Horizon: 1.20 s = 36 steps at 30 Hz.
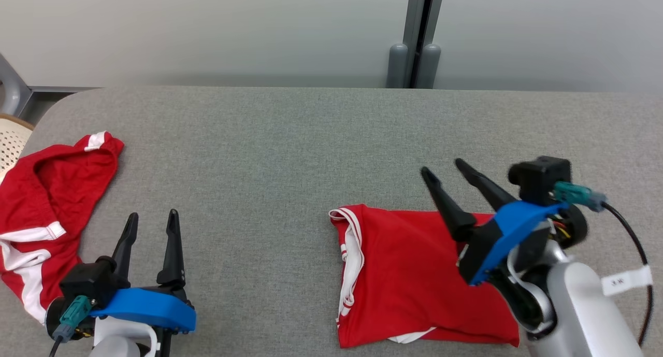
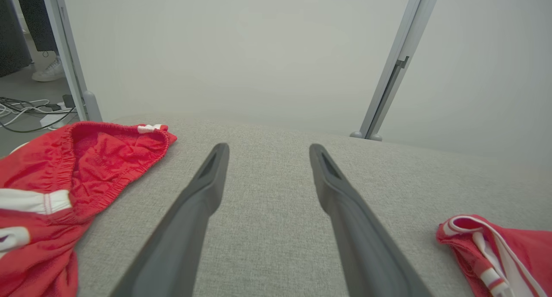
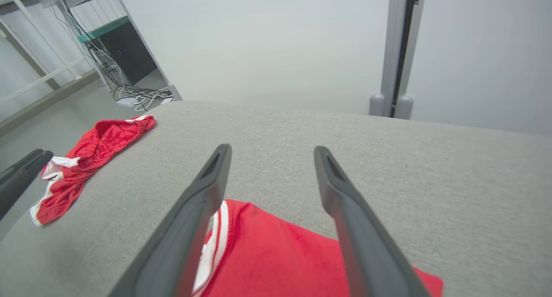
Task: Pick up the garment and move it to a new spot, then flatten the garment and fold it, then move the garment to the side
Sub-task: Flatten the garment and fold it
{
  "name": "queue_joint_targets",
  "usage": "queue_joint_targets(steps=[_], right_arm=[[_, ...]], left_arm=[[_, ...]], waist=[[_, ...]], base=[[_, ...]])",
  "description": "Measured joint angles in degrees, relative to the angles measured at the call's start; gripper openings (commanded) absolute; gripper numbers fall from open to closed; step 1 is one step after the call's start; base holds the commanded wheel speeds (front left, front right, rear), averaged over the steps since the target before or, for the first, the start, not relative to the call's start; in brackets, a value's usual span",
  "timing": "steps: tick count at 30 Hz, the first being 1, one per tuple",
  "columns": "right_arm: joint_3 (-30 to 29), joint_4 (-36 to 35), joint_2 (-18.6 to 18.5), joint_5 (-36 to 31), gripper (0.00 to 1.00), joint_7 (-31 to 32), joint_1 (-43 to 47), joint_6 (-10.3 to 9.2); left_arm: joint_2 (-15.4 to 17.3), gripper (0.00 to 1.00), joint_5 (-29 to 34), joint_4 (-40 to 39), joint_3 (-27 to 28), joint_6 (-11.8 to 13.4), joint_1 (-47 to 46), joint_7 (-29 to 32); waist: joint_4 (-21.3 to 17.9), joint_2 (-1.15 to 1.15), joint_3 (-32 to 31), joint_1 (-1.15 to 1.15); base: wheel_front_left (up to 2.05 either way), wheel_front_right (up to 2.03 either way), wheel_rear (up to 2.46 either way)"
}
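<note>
Right jaws stood wide and empty over the folded garment [image 1: 414, 279] on the bench [image 1: 269, 155]; left jaws, also wide, had a crumpled garment [image 1: 46, 201] just to their left.

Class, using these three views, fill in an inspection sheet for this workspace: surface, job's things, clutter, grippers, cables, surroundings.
Surface: grey fabric table, flat.
Job's things: folded red garment, lying flat at the robot's right.
Clutter: second red garment, crumpled at the table's left edge.
Grippers: left gripper open over bare table; right gripper open over the folded red garment; both hold nothing.
Cables: black cable looping from the right wrist; floor cables beyond the table.
Surroundings: pale wall, grey post, woven basket off the left corner.
</note>
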Motion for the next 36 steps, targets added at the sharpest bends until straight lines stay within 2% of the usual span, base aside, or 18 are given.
queue_joint_targets(steps=[6, 11, 12, 13, 14, 27, 36], right_arm=[[-9.9, -4.8, -0.5, -8.4, 1.00, -1.9, 9.6, 0.00], [-11.7, -4.0, -0.1, -11.4, 1.00, -3.9, 13.7, 0.00], [-11.3, -2.7, 0.0, -12.0, 0.93, -4.5, 13.9, 0.00], [-10.4, -1.3, 0.0, -12.7, 0.36, -4.7, 14.0, 0.00], [-9.3, 0.2, 0.1, -12.8, 0.00, -5.1, 14.0, -0.01], [12.9, 19.3, 0.3, -5.4, 0.00, -8.0, 3.7, 0.00], [24.0, 25.6, 0.3, -1.3, 0.00, -6.0, -2.8, 0.00]], left_arm=[[-0.1, 1.00, 0.0, -1.0, 0.3, 0.2, 1.5, 0.0], [-0.1, 1.00, 0.0, -1.5, 0.7, 0.3, 2.2, 0.0], [-0.1, 1.00, 0.0, -1.6, 0.7, 0.3, 2.2, 0.0], [0.0, 1.00, 0.0, -1.7, 0.8, 0.3, 2.2, 0.0], [0.0, 1.00, 0.0, -1.7, 0.8, 0.3, 2.2, 0.0], [0.6, 1.00, 0.1, -2.3, 0.3, 0.3, 1.8, 0.1], [0.5, 1.00, 0.1, -2.5, -0.1, 0.5, 1.4, 0.2]], waist=[[-0.5, 0.00, -0.6, 0.00], [-0.8, 0.00, -0.3, 0.00], [-0.8, 0.00, -0.2, 0.00], [-0.8, 0.00, -0.1, 0.00], [-0.8, 0.00, 0.1, 0.00], [0.7, 0.00, 0.7, 0.00], [2.0, 0.00, 1.8, 0.00]], base=[[0.00, 0.00, 0.00], [0.00, 0.00, 0.00], [0.00, 0.00, 0.00], [0.00, 0.00, 0.00], [0.00, 0.00, 0.00], [0.00, 0.00, 0.00], [0.00, 0.00, 0.00]])
